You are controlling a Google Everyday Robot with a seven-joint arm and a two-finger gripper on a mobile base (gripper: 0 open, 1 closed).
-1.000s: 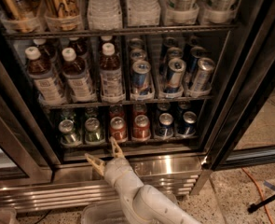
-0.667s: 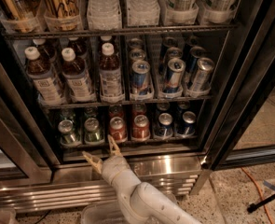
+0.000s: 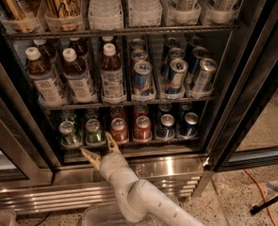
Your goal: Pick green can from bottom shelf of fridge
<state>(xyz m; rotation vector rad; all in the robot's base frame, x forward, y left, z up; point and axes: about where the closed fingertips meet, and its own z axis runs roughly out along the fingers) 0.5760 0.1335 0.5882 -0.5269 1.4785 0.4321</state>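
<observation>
Matt claw [image 3: 97,144] near glossy green can [image 3: 94,132]

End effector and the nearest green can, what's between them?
Only the dark wire bottom shelf's front rail; the two-finger end effector hovers just below the green aluminium can, camera view.

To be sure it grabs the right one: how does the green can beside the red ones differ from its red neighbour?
The short green aluminium can has a green body; the short red aluminium can a red one, and it stands to the green can's right. The open two-finger gripper sits low before the green can, not the red can. Both stand upright with silver tops.
</observation>
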